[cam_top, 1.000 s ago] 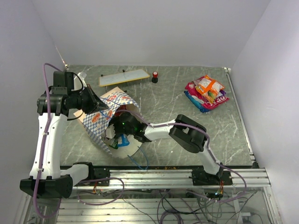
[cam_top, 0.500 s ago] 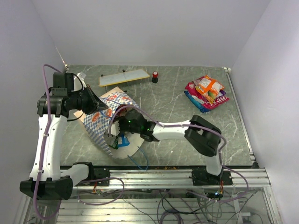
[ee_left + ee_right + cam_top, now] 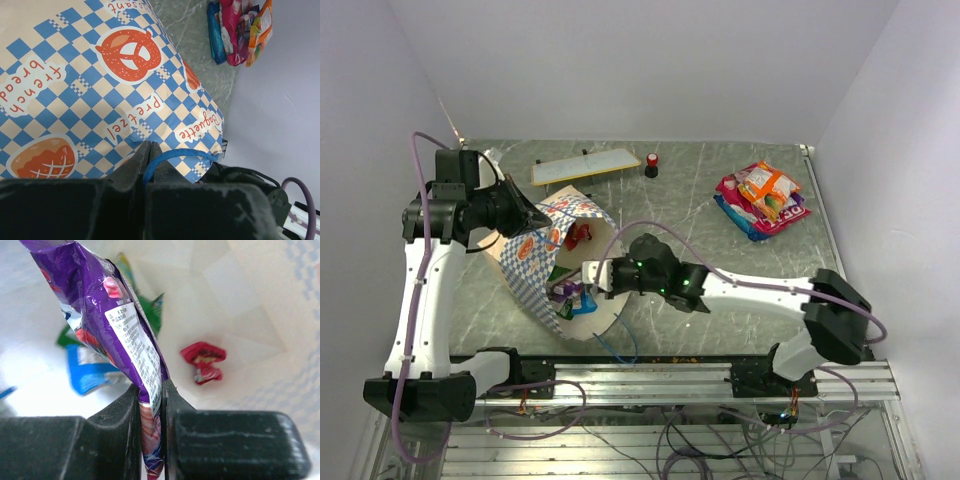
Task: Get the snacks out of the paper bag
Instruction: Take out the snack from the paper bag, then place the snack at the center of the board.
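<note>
Nearest you, a loose blue cord (image 3: 616, 345) lies on the table (image 3: 680, 215) just in front of the paper bag (image 3: 525, 268). The bag rests on its side at the left, its mouth open toward the near right.

Your right gripper (image 3: 150, 396) reaches into that mouth from the right. Its fingers are pressed together on the lower edge of a purple packet (image 3: 107, 315), pinching it firmly. The packet stands out past the fingertips, over the cream lining. From overhead, that packet (image 3: 567, 291) sits at the bag's opening, touching the gripper (image 3: 588, 277).

Deeper in the bag, beyond the held packet and clear of the fingers:
- a blue packet (image 3: 90, 372) to the left;
- a green packet (image 3: 152, 315) partly hidden behind the purple one;
- a small red wrapper (image 3: 202, 360) to the right, lying alone on the lining.

Your left gripper (image 3: 147, 150) is at the bag's upper, far-left side. Its fingers are closed on a blue cord handle (image 3: 185, 154) beside the checkered wall (image 3: 100, 90).

Far right on the table, well apart from both grippers, a pile of packets (image 3: 762, 198) in orange, magenta and blue lies stacked. At the far edge are a flat white board (image 3: 585, 165) and, just right of it, a small red-and-black knob (image 3: 651, 164).
</note>
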Tool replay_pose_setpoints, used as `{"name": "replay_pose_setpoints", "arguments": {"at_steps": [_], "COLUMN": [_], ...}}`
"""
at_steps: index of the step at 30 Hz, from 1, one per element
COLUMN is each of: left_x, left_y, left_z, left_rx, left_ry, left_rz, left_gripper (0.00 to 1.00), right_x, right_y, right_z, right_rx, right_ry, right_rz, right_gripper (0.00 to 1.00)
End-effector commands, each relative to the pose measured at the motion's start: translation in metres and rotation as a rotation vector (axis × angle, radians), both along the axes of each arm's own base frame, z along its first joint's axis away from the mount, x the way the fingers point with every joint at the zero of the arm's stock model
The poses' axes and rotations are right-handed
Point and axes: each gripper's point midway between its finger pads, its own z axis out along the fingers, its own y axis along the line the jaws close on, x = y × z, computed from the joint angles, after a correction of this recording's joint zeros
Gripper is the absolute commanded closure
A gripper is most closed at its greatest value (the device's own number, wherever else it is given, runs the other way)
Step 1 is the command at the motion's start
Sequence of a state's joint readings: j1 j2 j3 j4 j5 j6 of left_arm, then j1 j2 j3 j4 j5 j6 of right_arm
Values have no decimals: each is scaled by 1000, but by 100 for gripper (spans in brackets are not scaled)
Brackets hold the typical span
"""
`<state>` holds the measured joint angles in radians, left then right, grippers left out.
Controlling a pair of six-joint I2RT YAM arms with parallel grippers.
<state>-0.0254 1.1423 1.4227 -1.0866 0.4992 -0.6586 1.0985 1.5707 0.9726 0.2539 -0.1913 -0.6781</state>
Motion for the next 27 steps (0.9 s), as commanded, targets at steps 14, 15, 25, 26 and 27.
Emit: {"name": "replay_pose_setpoints", "arguments": {"at_steps": [14, 15, 25, 26, 27], "left_x": [26, 27, 26, 26, 25], "left_y": [-1, -2, -1, -1, -1], "left_z": [-1, -1, 0, 1, 2], "left_rx": [-27, -33, -32, -31, -31], "left_ry": [-43, -44, -37, -39, -41], "left_rz": [45, 42, 51, 53, 56], "left_gripper": [93, 93, 93, 93, 93], "right_x": [-25, -15, 104, 116, 127], "right_y": [-140, -148, -258, -269, -277], "right_z": [138, 150, 201, 192, 178], "right_rx": [115, 141, 402, 397, 364], "right_ry": [164, 133, -72, -37, 5], "right_rz": [-53, -114, -948, -1028, -1088], "right_gripper": [100, 100, 100, 100, 100]}}
